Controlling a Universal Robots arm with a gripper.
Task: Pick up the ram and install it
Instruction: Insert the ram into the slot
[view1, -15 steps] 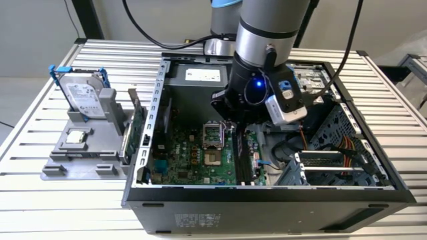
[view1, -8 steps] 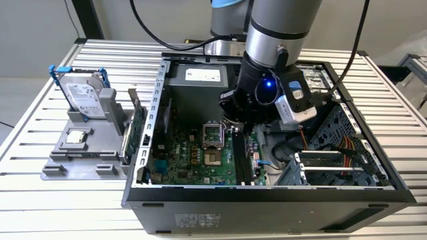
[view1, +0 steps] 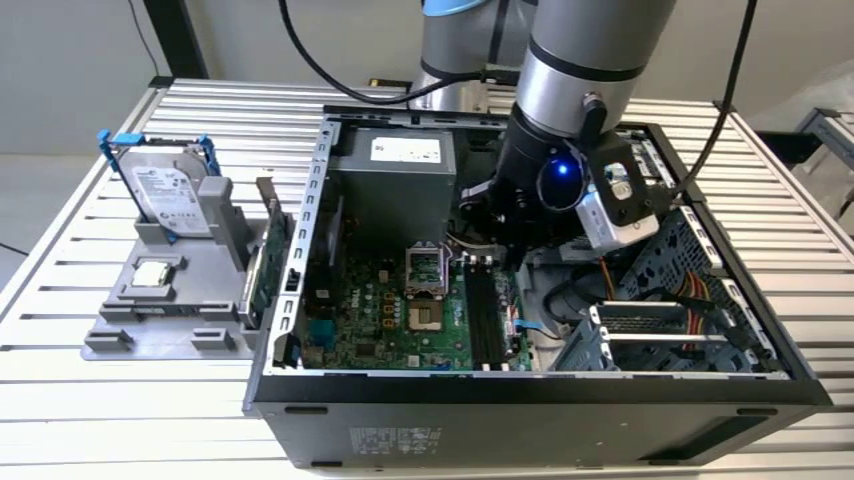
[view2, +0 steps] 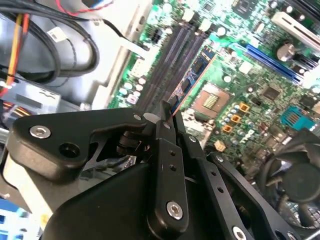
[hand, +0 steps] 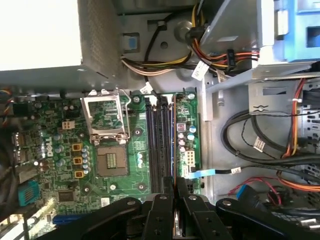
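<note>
The ram is a thin stick seen edge-on, with an orange edge and a blue board with dark chips. It juts out from between the black fingers of my gripper, which is shut on it. The stick hangs slanted above the motherboard, close to the black memory slots. In the first wrist view my gripper sits right over the near end of the memory slots. In the exterior view the arm's wrist reaches down into the open computer case, above the slots.
Inside the case are a grey power supply, an open processor socket and a drive cage with coloured cables. On the exterior view's left, a grey fixture holds a hard drive in a blue frame and a green card.
</note>
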